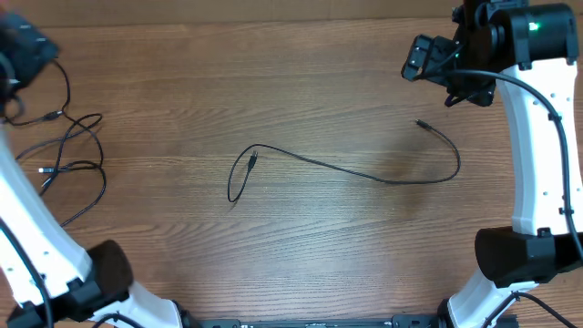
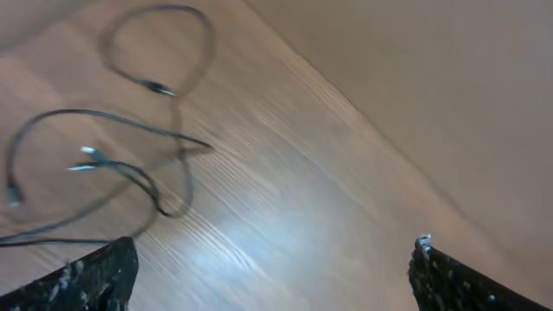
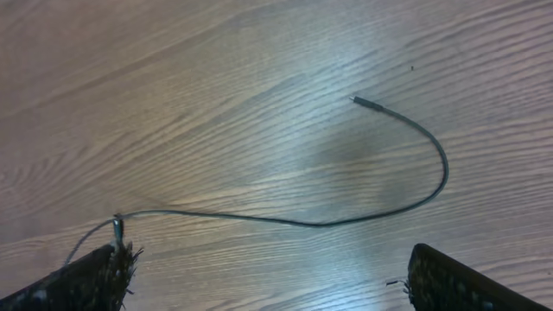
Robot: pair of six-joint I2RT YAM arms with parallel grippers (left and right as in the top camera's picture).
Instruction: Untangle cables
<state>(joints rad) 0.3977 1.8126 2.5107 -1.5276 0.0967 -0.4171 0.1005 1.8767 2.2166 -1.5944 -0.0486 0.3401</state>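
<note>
One thin black cable lies alone across the middle of the table, with a plug end at the right and a looped end at the left. It also shows in the right wrist view. A tangle of several thin black cables lies at the left edge and shows blurred in the left wrist view. My left gripper is open and empty, raised at the far left corner. My right gripper is open and empty, raised above the far right.
The wooden table ends at its far edge along a beige wall. The white arm links and black bases stand at the near left and right corners.
</note>
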